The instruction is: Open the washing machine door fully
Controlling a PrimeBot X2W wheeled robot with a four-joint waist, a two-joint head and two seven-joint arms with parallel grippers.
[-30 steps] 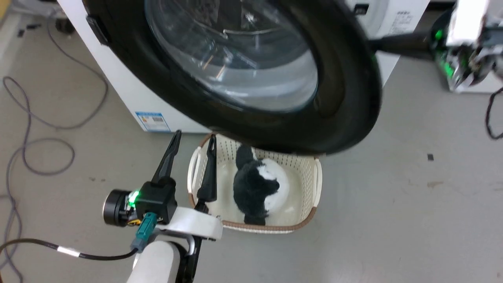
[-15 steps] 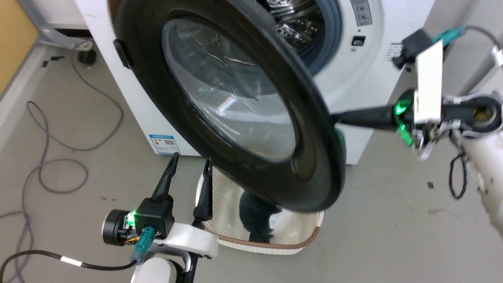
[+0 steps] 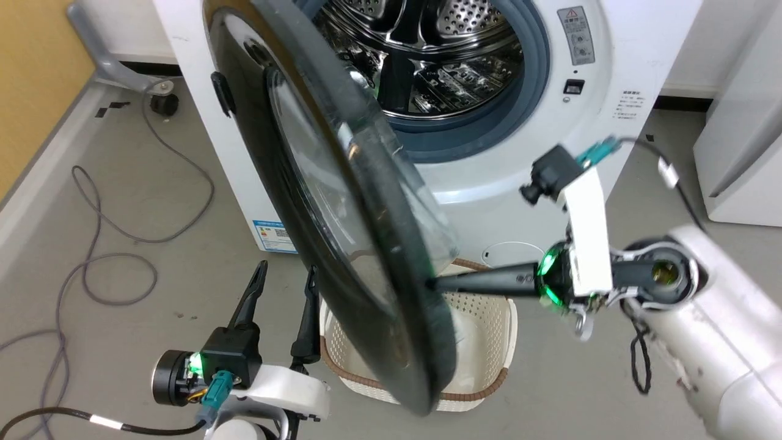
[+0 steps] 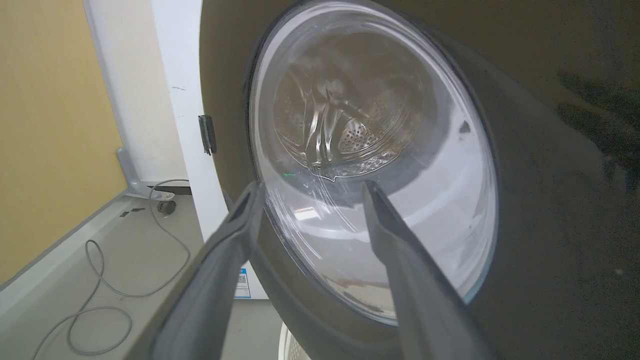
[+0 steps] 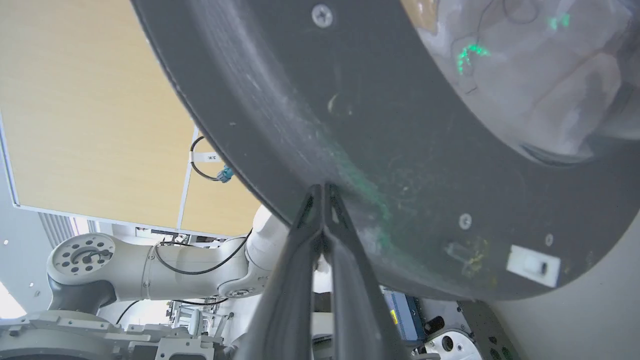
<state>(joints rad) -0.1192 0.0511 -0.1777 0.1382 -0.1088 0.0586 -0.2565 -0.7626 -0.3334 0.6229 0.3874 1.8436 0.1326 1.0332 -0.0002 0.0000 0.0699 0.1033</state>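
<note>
I see a grey floor [image 3: 611, 379] and a yellow wall [image 3: 30, 79] at left. The washer [image 3: 599, 91] stands ahead, its door [image 3: 269, 159] swung out over a basket [image 3: 489, 318]. My right gripper [image 3: 431, 283], pressed together, touches the door's inner rim; my left gripper [image 3: 288, 266] hangs spread, empty. Cables [image 3: 116, 263] trail left.

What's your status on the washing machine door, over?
Right pincer shut, tips against inner edge of washing machine door. Left pincer open, empty. Door partly open, drum showing. Basket beneath door.

Head looks down; wrists closely flank the door [image 3: 333, 232]
</note>
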